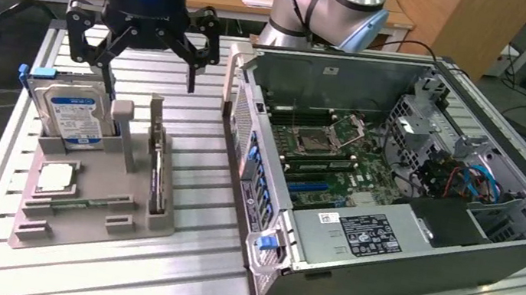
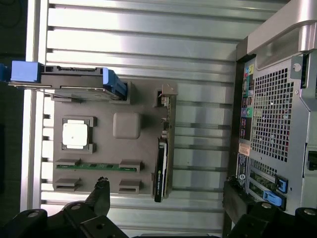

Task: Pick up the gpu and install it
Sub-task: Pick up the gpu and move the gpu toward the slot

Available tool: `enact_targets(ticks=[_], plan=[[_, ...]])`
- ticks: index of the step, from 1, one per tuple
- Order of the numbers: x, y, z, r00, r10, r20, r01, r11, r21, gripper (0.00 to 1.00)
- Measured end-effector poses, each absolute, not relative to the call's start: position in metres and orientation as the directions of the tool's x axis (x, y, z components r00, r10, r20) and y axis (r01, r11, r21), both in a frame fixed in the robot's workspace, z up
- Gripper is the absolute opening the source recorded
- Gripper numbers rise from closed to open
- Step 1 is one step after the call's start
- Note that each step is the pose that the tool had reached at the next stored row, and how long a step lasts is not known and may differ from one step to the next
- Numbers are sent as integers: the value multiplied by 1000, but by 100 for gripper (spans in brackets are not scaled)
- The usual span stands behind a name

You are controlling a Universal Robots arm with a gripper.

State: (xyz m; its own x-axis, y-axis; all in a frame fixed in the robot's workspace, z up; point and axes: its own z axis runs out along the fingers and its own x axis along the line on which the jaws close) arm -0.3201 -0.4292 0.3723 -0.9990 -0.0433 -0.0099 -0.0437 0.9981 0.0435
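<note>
The gpu (image 1: pixel 158 173) is a thin dark card standing on its edge in a slot along the side of a grey holder (image 1: pixel 77 222) that faces the computer case. In the wrist view the gpu (image 2: pixel 160 171) appears edge-on, dark with a brownish face. My gripper (image 1: pixel 150 73) hangs open above the far end of the holder, well clear of the card, with nothing between its black fingers (image 1: pixel 192 76). Seen from the wrist camera, the gripper (image 2: pixel 166 187) straddles the card's line, one fingertip (image 2: pixel 101 188) over the holder.
A silver hard drive (image 1: pixel 72 117) with a blue label stands at the holder's far end. A square silver chip (image 1: pixel 54 178) and a green memory stick (image 1: pixel 79 204) lie in it. The open computer case (image 1: pixel 380 272) with its motherboard (image 1: pixel 334 157) is at the exterior view's right on the slatted metal table (image 1: pixel 181 291).
</note>
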Motion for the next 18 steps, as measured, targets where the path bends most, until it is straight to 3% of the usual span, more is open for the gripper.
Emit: enact_targets(ticks=[7,8,9,10,18], plan=[[-320,-429,372,-999,-43,-10,-44,998,43,99],[-320,-429,372,-999,-43,-10,-44,998,43,50],[-320,-429,372,-999,-43,-10,-44,998,43,50],[-320,-429,372,-999,-43,-10,-44,998,43,44],[-320,-429,372,-999,-43,-10,-44,998,43,44]])
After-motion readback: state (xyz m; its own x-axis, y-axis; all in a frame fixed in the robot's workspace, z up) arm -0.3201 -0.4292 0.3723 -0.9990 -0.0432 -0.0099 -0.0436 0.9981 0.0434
